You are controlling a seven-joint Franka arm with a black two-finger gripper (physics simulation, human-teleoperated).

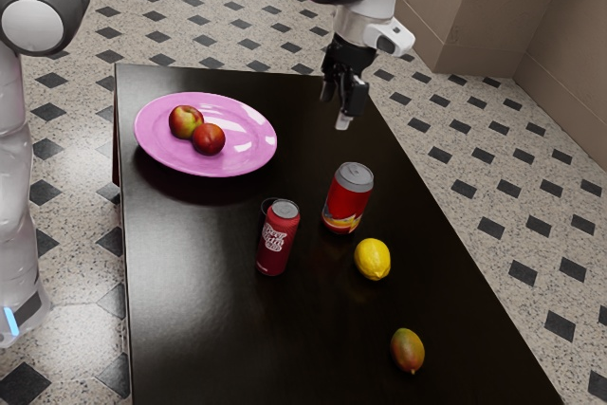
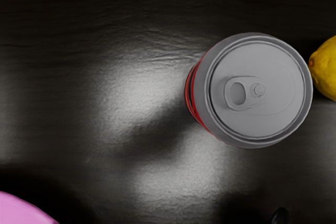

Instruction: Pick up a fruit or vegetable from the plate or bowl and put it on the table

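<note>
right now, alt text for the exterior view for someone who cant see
An empty gripper hovers over a dark table holding a pink plate with two reddish fruits on it, two red cans, a lemon and a mango.

A simulated room of unclear use, with a diamond-patterned tile floor [image 1: 469,189] and plain beige walls [image 1: 474,7].

Bright floor, glossy black tabletop [image 1: 209,329]
White glare marks the pink plate [image 1: 152,149] toward the exterior view's right, dark shadow beneath its near edge; in the dimmer wrist view, milky reflections lie either side of a shadow beside the larger red drink can [image 1: 347,200].
</note>
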